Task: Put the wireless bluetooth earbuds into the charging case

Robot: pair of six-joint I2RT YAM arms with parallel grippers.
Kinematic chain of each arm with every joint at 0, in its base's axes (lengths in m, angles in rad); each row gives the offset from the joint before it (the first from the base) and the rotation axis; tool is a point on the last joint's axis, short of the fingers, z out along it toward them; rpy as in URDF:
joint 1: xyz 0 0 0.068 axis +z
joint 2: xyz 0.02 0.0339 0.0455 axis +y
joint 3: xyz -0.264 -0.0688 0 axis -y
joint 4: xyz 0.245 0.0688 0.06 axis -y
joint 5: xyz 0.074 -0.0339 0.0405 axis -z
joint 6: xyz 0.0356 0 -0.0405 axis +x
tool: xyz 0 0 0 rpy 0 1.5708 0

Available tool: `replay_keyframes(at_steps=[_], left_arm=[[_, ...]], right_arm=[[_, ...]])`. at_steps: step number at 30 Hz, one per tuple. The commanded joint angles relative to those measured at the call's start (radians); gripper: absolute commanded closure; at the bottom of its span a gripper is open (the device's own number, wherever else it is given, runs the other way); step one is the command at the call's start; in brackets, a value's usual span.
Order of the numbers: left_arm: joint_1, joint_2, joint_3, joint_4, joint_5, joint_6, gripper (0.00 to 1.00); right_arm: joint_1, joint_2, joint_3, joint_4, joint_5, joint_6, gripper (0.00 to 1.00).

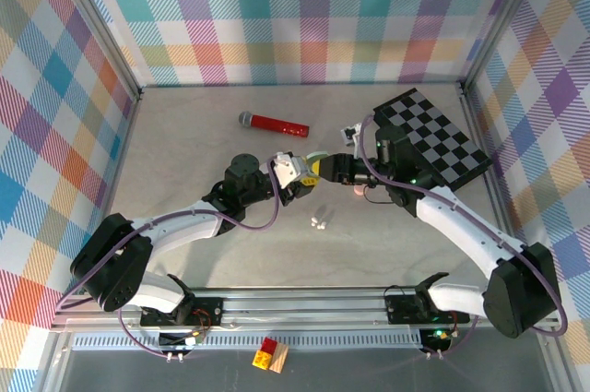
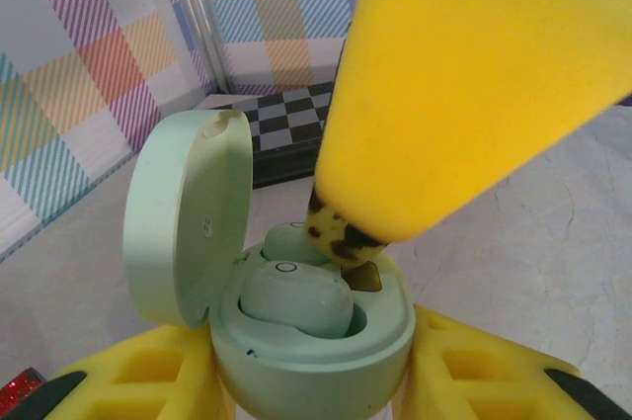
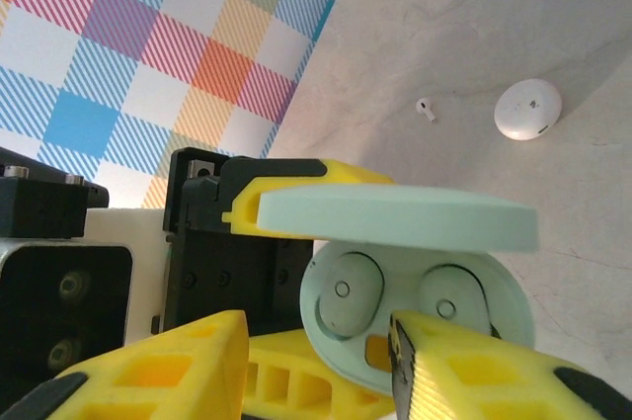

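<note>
Pale green plastic, smooth and matt: the charging case [image 2: 316, 356] is held near the middle of the worktop [image 1: 184, 134] with its lid [image 2: 188, 208] standing open. The left jaws pinch its lower body from both sides. The right jaws are spread apart and pinch nothing. One yellow fingertip [image 2: 341, 232] reaches down into the open case.

Checked walls [image 1: 64, 88] close the worktop on the left, far and right sides. The case is well apart from all three, with bare surface around it. One checkerboard [image 1: 433, 138] lies at the far right corner, close to the right arm, and one red microphone [image 1: 274, 123] lies behind the jaws.

Two green earbuds [image 3: 341, 296] sit in the case, one in each well, both rounded with a small ring on top. One white earbud [image 3: 426, 109] lies loose on the worktop, near one white oval case [image 3: 527, 109].
</note>
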Motion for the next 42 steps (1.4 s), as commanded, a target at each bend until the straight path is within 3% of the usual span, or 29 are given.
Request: replay_keyframes(at_steps=[1, 7, 16, 33, 39, 42], left_arm=[[-0.005, -0.026, 0.022, 0.051, -0.002, -0.013, 0.63], [-0.008, -0.025, 0.049, -0.032, 0.075, 0.024, 0.63], [-0.012, -0.034, 0.064, -0.094, 0.127, 0.051, 0.63], [-0.011, -0.024, 0.068, -0.008, 0.055, -0.046, 0.63], [-0.012, -0.009, 0.068, 0.045, 0.059, -0.084, 0.63], [-0.012, -0.010, 0.064, 0.091, 0.055, -0.114, 0.63]], right_arm=[[-0.008, -0.063, -0.007, -0.035, 0.006, -0.065, 0.57], [-0.009, -0.107, 0.020, -0.032, 0.031, -0.104, 0.50], [-0.008, -0.008, 0.137, -0.059, 0.058, -0.128, 0.43], [-0.008, 0.002, 0.102, -0.121, 0.007, -0.115, 0.41], [-0.027, -0.074, 0.070, -0.090, 0.078, -0.024, 0.41], [-0.067, -0.084, 0.018, -0.012, 0.051, 0.079, 0.38]])
